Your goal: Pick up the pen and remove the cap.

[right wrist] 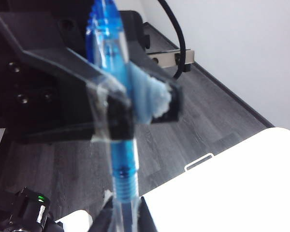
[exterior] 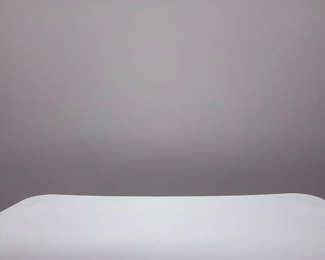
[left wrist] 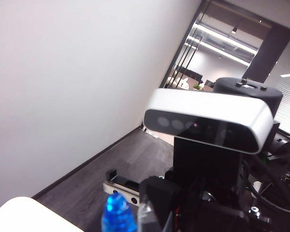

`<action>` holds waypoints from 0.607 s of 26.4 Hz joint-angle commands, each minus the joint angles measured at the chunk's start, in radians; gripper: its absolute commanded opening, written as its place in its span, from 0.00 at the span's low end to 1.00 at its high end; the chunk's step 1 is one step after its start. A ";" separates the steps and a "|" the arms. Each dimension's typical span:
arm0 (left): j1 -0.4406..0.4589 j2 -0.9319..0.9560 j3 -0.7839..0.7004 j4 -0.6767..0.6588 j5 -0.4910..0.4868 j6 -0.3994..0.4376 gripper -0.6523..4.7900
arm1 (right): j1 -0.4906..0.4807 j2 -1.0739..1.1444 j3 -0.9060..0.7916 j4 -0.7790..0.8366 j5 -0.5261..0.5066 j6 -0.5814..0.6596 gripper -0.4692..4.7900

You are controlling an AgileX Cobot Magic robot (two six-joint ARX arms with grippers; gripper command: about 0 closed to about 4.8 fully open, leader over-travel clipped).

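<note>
- The pen (right wrist: pixel 117 121) is held off the white table (exterior: pixel 162 233), between the two arms; the exterior view shows only bare tabletop and wall, so neither the arms nor the pen appear there.
- Left gripper (right wrist: pixel 128 108): its padded jaws are clamped across the pen's blue middle section, with the translucent barrel running out on both sides of the grip. Holding at mid-length appears to leave both ends free, so the other arm can work on one of them.
- At the bottom edge of the right wrist view, two finger shapes close around the pen's clear end; these appear to belong to the right gripper (right wrist: pixel 121 217), pinching the barrel there.
- Left gripper, own wrist view: only the bright blue tip of the pen (left wrist: pixel 118 215) shows at the lower edge, beside one of the gripper's own black fingers (left wrist: pixel 157 195); the contact itself is out of frame.
- Pose: the two wrists face each other, the right wrist's camera (left wrist: pixel 208 121) filling the left wrist view, both raised above the table's near edge with dark floor behind.
- Judgement: two opposed grips along one axis suit a straight pull apart to free the cap; a slack hold on the slim, smooth barrel could slip.
</note>
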 commanded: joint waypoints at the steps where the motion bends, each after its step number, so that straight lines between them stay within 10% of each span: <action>1: 0.001 -0.002 0.003 0.014 0.011 0.016 0.11 | -0.002 -0.005 0.006 0.025 0.000 0.009 0.08; 4: 0.001 -0.002 0.003 0.016 0.013 0.013 0.11 | -0.002 -0.004 0.005 0.021 -0.001 0.008 0.13; 8: 0.001 -0.002 0.003 0.016 0.014 -0.018 0.11 | 0.000 0.000 0.004 0.019 -0.006 -0.011 0.54; 16: 0.001 -0.002 0.003 0.016 0.060 -0.038 0.11 | 0.002 0.018 0.004 0.004 -0.081 -0.014 0.48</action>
